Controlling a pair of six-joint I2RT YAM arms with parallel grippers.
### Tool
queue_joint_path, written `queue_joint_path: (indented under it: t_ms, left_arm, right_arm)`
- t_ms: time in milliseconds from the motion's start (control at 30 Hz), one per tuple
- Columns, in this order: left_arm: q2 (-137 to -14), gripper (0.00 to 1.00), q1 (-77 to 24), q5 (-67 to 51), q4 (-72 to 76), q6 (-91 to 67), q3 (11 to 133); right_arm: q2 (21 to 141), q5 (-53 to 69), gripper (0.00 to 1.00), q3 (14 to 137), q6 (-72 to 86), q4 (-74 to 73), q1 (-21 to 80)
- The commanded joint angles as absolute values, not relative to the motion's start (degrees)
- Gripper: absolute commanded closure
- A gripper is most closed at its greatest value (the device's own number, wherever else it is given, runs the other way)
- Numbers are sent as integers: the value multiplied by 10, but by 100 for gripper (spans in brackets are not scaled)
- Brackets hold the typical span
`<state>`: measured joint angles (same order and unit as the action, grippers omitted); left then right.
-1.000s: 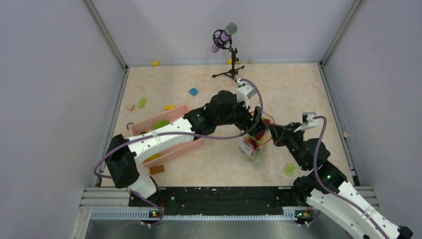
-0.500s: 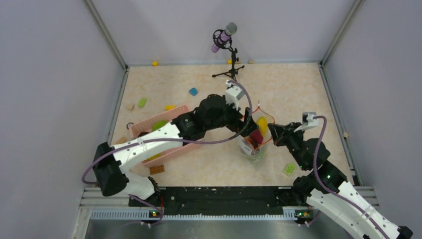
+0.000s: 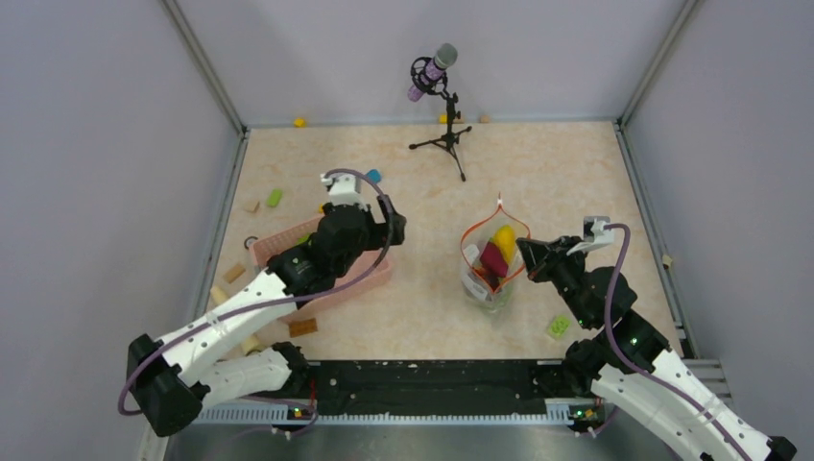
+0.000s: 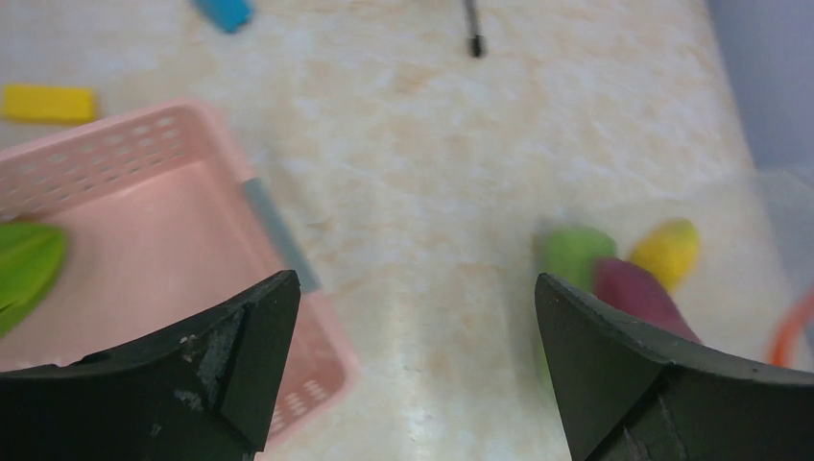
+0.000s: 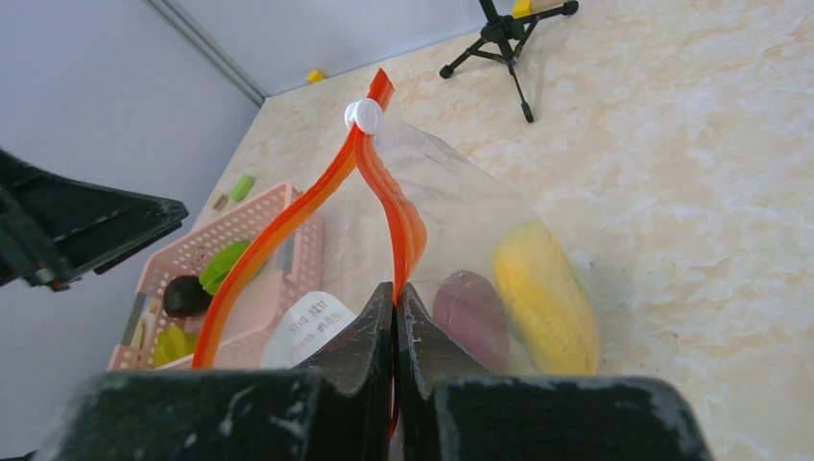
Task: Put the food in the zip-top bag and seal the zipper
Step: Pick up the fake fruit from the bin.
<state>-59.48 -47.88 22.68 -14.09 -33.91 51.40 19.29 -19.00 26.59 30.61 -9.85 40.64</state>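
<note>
Zip-top bag (image 5: 451, 206) between right tool (image 5: 395, 290) tips

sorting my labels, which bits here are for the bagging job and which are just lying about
Job: clear crinkly zip-top bag, orange-red zipper strip, yellow banana-like toy, maroon toy piece, dark brown round toy, green toy leaf.
Lying about: small blue block, small tan block, black tripod microphone.
</note>
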Motion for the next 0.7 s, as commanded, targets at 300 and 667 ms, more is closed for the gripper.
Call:
queue_joint_path:
  t_ms: [300, 667]
  left_arm:
    - [-518, 3, -236, 330, -180, -622, 309]
    - [-492, 3, -177, 377, -142, -819, 217]
  right_arm:
    - [203, -195, 100, 261, 305, -72, 407]
    - [219, -193, 100, 258, 303, -65, 407]
